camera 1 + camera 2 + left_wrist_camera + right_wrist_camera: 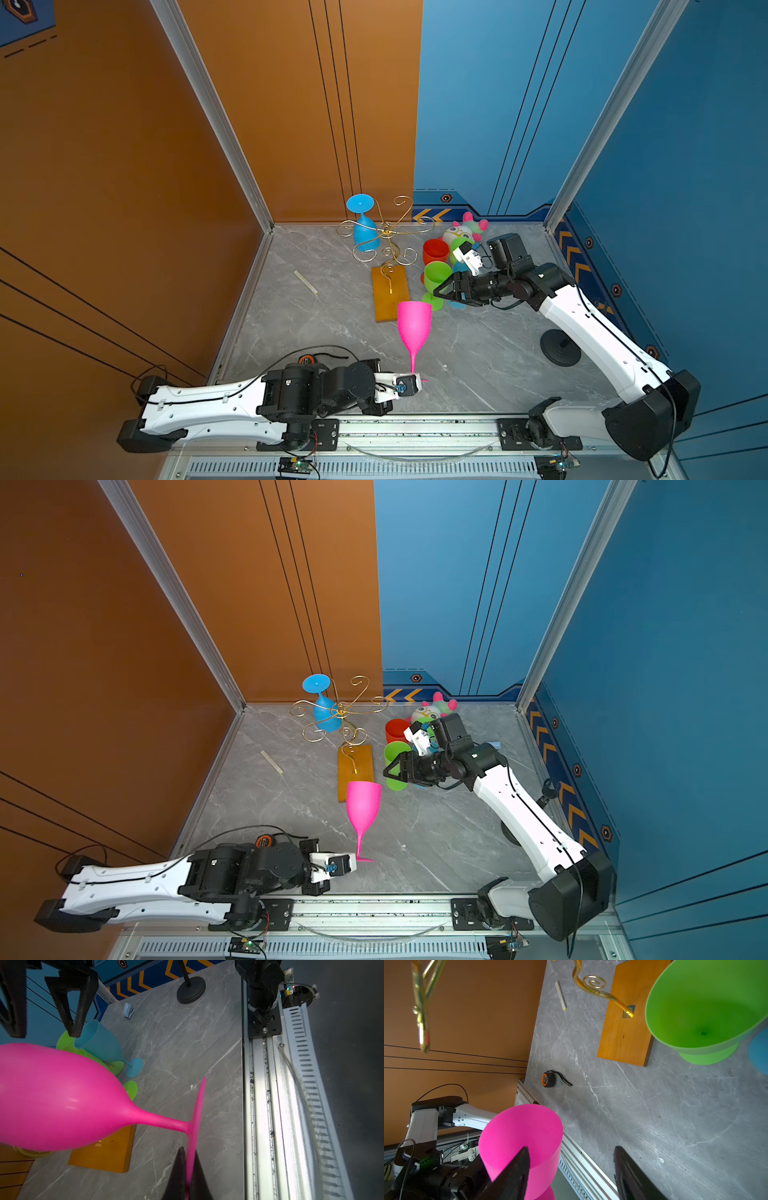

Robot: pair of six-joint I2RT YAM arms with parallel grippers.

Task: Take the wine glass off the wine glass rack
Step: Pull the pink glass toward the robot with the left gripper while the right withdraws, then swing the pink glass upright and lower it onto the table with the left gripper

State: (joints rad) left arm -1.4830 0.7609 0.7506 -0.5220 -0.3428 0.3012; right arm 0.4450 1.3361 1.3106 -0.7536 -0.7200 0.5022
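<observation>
A pink wine glass (414, 324) (363, 808) stands upright above the front of the table, clear of the wine glass rack. My left gripper (189, 1150) is shut on the edge of its round foot. The gold wire wine glass rack (386, 230) rises from its orange-brown wooden base (390, 297). A blue wine glass (365, 237) hangs upside down from a far left arm of the rack. My right gripper (439, 290) (572, 1148) is open and empty, to the right of the base by the green glasses. The pink glass's bowl (519, 1136) is in front of it.
Two green glasses (436, 274), a red cup (435, 251), a pale blue glass (99, 1043) and a plush toy (465, 228) crowd the back right. Also here are a black round stand foot (560, 347), a tape measure (548, 1079) and a white stick (305, 281).
</observation>
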